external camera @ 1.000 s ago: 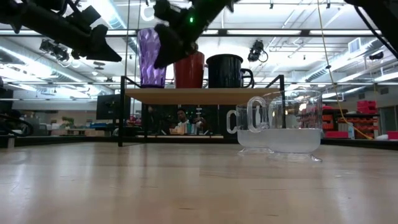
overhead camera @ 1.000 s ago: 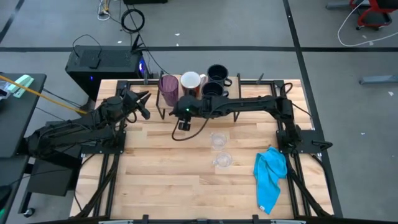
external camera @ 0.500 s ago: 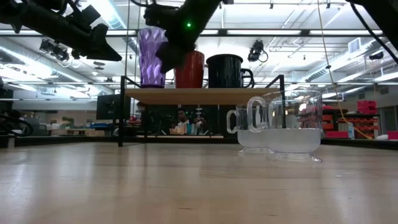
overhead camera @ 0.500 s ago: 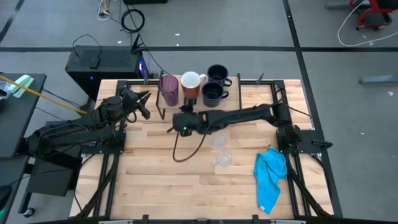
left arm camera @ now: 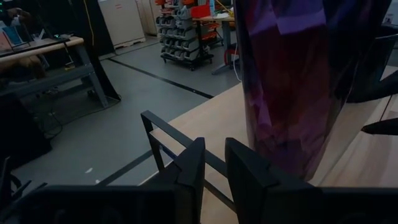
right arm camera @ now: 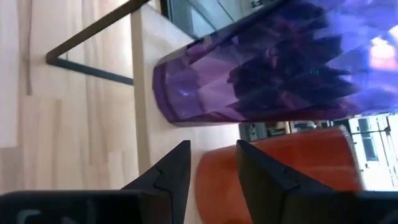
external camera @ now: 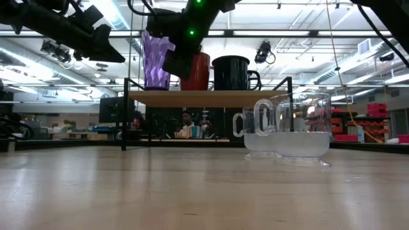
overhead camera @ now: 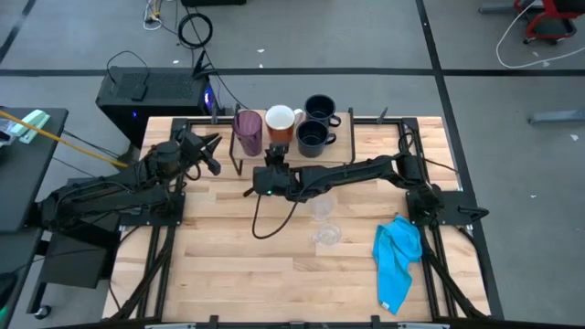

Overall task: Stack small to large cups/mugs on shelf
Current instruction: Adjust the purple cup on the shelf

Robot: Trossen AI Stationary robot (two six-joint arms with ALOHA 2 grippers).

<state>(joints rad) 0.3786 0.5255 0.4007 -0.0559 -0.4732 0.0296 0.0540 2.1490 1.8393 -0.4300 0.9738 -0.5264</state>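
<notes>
The high view looks straight down from well above, taking in the whole surface (overhead camera: 274,265), both arms and the floor around. The low view sits at surface height, looking level across to the shelf (external camera: 204,97) and the room behind. The left wrist view looks close past its fingers (left arm camera: 189,171) at the purple tumbler (left arm camera: 298,81). The right wrist view, also close, shows the same tumbler beside the orange mug (right arm camera: 280,168). All four views share the tumbler.

Two dark jointed arms (overhead camera: 366,171), green indicator light, black cable.
</notes>
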